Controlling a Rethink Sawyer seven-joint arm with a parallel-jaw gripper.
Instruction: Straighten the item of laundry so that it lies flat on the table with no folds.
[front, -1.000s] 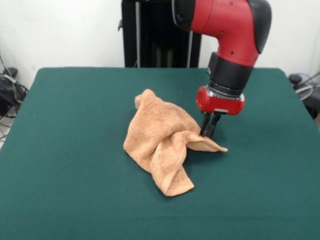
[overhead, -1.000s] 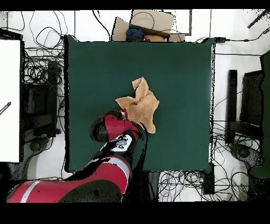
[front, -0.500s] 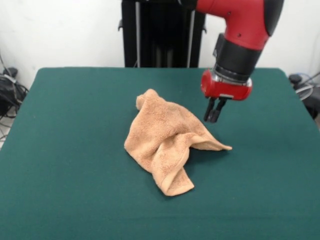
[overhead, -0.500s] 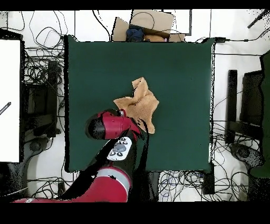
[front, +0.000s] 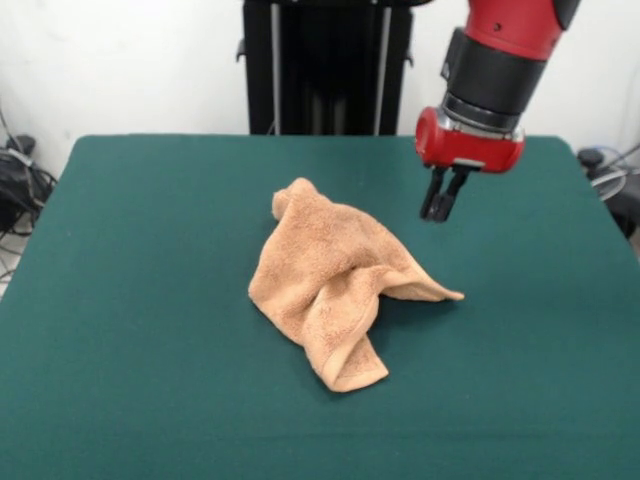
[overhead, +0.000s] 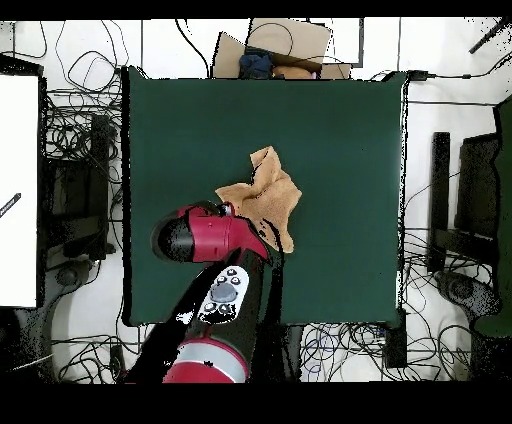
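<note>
The item of laundry (front: 335, 280) is a peach-orange towel lying crumpled in the middle of the green table (front: 140, 350). It has raised folds, one corner pointing right and another flap toward the near edge. My gripper (front: 438, 212) hangs in the air above and to the right of the towel, clear of it, shut with nothing between its fingers. In the overhead view the towel (overhead: 266, 196) lies near the table's (overhead: 340, 130) centre. The red arm (overhead: 205, 235) beside the towel hides the gripper there.
The black pedestal column (front: 320, 70) stands behind the table's far edge. Around the table, the overhead view shows tangled cables (overhead: 80, 130) on the floor and a cardboard box (overhead: 285, 45) past one edge.
The gripper has lifted from the towel's right corner and drawn up and away to the right. The corner stayed on the table, slightly further right.
</note>
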